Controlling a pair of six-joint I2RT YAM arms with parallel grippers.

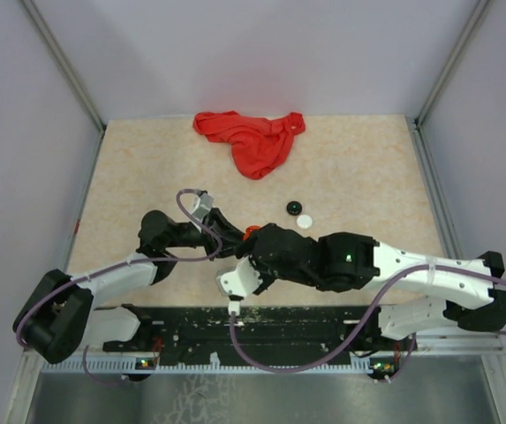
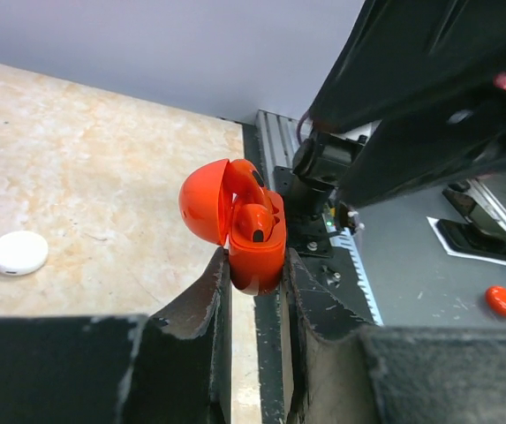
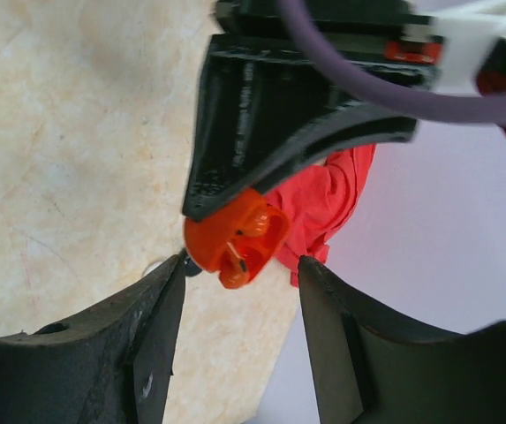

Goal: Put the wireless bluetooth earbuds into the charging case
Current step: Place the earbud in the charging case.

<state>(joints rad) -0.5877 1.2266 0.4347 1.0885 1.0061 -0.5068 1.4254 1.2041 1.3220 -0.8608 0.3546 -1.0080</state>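
My left gripper [image 2: 255,265] is shut on the base of an orange-red charging case [image 2: 254,234], held above the table with its lid swung open to the left. A red earbud [image 2: 254,221] sits in the case. In the right wrist view the same charging case [image 3: 235,237] shows red earbuds [image 3: 237,263] lying in its wells. My right gripper [image 3: 242,265] stands open just in front of it, its fingers apart from the case and holding nothing. From above, the charging case [image 1: 251,231] peeks out between the two wrists.
A round black case [image 1: 295,208] and a round white case [image 1: 305,222] lie right of the grippers. A crumpled red cloth [image 1: 251,141] lies at the table's far edge. A small red oval piece [image 2: 502,300] rests on the grey surface beyond the near rail.
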